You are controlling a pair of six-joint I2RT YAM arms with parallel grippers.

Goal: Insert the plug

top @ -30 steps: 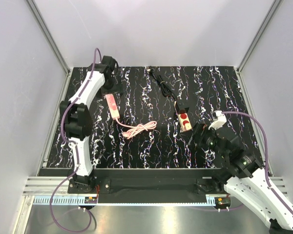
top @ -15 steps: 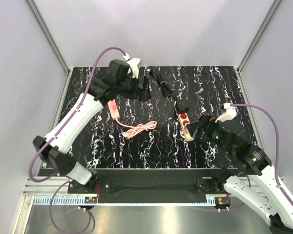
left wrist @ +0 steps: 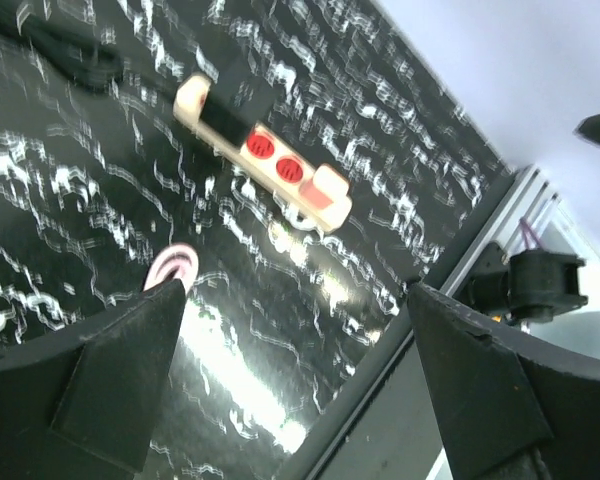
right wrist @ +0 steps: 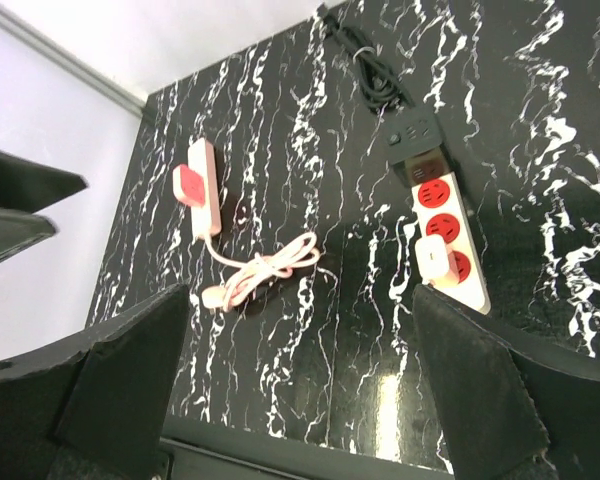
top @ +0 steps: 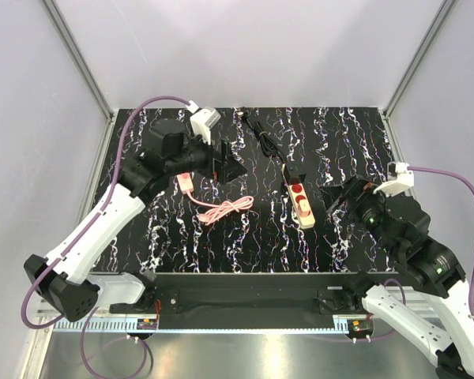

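A cream power strip [top: 301, 199] with red sockets lies right of centre, also seen in the left wrist view [left wrist: 265, 150] and the right wrist view [right wrist: 442, 232]. A white block [right wrist: 438, 258] sits on one of its sockets. A pink power strip [top: 185, 176] lies at the left, its pink cable [top: 223, 210] coiled toward the middle. That cable ends in a small pink plug [right wrist: 215, 296]. My left gripper [top: 226, 164] hangs open and empty above the mat, right of the pink strip [right wrist: 198, 190]. My right gripper [top: 336, 197] is open and empty, just right of the cream strip.
A black cable [top: 264, 137] runs from the back edge of the mat to the cream strip's black end. The black marbled mat [top: 355, 142] is fenced by a metal frame, with a black rail [top: 245, 286] along the near edge.
The left arm swung from the back left corner toward the middle, its gripper now right of the pink strip. The right arm pulled back to the right, off the cream strip.
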